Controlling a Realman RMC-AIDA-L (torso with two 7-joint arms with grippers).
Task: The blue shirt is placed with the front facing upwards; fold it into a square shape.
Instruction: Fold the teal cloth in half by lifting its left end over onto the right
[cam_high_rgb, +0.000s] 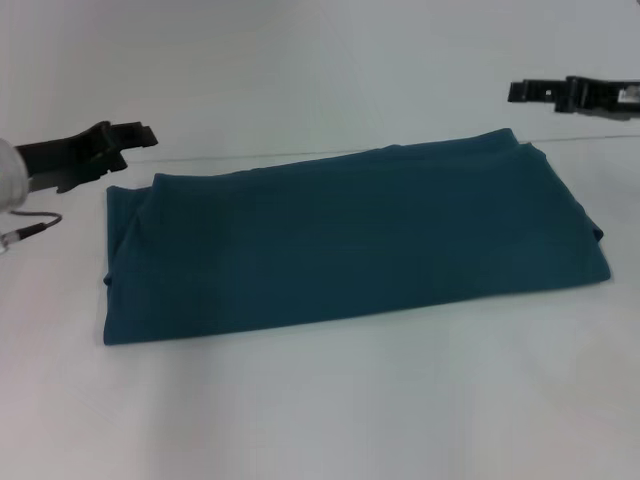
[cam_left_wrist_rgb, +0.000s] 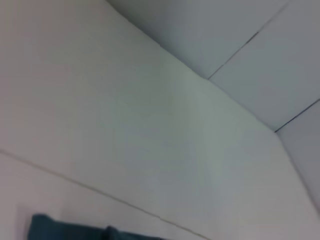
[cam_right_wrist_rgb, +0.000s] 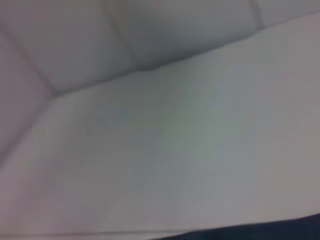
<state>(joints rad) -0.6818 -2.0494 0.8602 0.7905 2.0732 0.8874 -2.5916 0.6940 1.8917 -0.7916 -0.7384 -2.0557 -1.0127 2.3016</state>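
Two grippers clear of folded blue shirt, left gripper jaws parted, right gripper jaws unclear

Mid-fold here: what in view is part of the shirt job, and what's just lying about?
Part of the job:
blue shirt, folded into a long rectangle
left gripper, beyond its left end
right gripper, beyond its right end

Lying about:
nothing
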